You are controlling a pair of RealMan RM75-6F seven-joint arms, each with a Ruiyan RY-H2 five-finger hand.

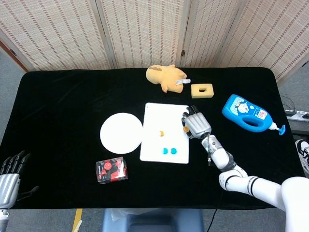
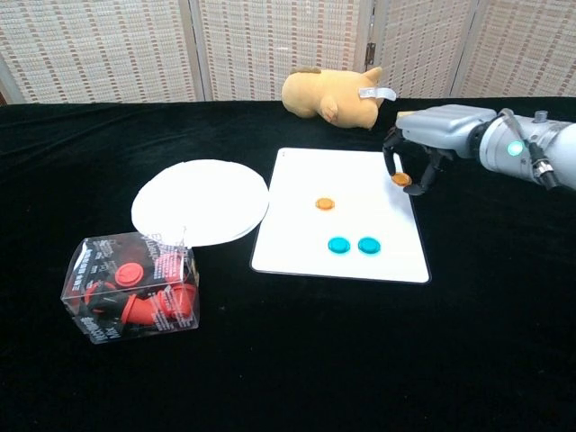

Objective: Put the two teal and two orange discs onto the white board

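Note:
The white board lies mid-table. One orange disc and two teal discs rest on it. My right hand hovers over the board's right edge and pinches the second orange disc between its fingertips, just above the board. At the bottom left corner of the head view, my left hand hovers over the table's near left corner with its fingers apart, holding nothing.
A round white plate lies left of the board. A clear box of red pieces stands near the front. Behind the board are a plush toy and a yellow sponge. A blue bottle lies at right.

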